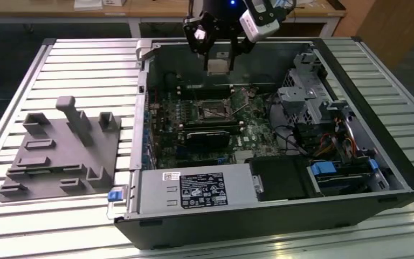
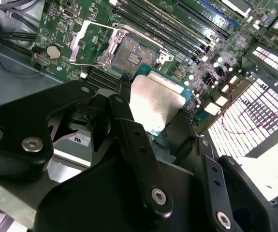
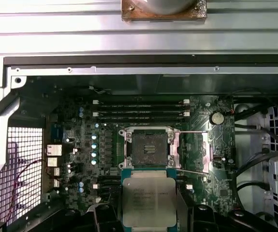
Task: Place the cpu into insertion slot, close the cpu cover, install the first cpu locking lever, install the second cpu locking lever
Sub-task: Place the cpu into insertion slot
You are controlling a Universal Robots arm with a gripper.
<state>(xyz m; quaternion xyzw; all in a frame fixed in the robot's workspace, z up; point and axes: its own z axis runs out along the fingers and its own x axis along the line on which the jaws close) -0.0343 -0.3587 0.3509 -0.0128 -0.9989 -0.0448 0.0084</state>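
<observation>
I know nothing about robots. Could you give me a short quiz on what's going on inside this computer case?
1. True or false: the small, flat, square, pale silver chip already sits in the square, silver-rimmed, dark-centred socket.
2. Fill in: the black pincer is shut on the ____.
3. The thin silver metal cover frame is: A) swung open beside the socket; B) shut over the socket; C) held in the pincer.

Key: 1 false; 2 chip; 3 A.
</observation>
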